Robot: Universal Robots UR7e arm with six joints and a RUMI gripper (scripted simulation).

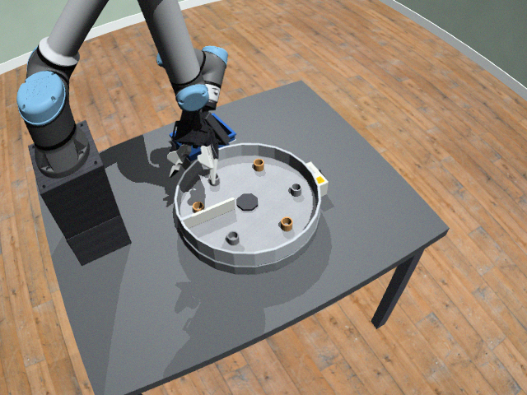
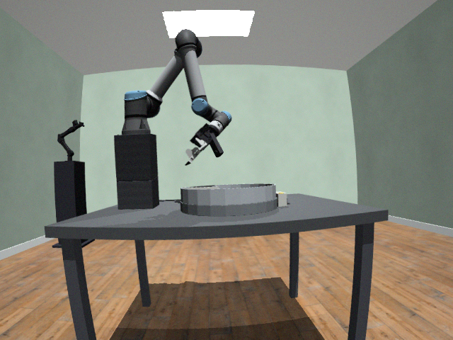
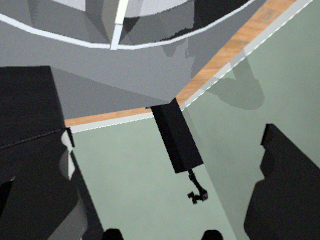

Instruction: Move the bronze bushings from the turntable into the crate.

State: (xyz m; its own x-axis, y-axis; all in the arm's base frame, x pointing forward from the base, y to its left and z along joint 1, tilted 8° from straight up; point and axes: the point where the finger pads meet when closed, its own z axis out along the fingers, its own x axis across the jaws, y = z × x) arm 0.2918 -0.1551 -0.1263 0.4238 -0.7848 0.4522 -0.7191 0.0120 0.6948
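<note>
From the top we see ring-shaped bronze bushings (image 1: 286, 224) and steel bushings (image 1: 232, 238) inside the grey faceted turntable (image 1: 249, 258) (image 2: 228, 200), blue crate (image 1: 224, 123) partly hidden behind the arm, from outside our gripper (image 1: 193, 173) (image 2: 187, 163) (image 3: 165, 127) tilted above the turntable wall, bushings hidden, from the wrist our black fingers spread wide.

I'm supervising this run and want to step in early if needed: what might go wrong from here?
The open claw tilts above the turntable, so coming down at that slant might clip its raised rim.
One bronze bushing sits close by the white divider; a finger could strike that.
Steel bushings share the turntable, so a wrong pick is possible.
</note>
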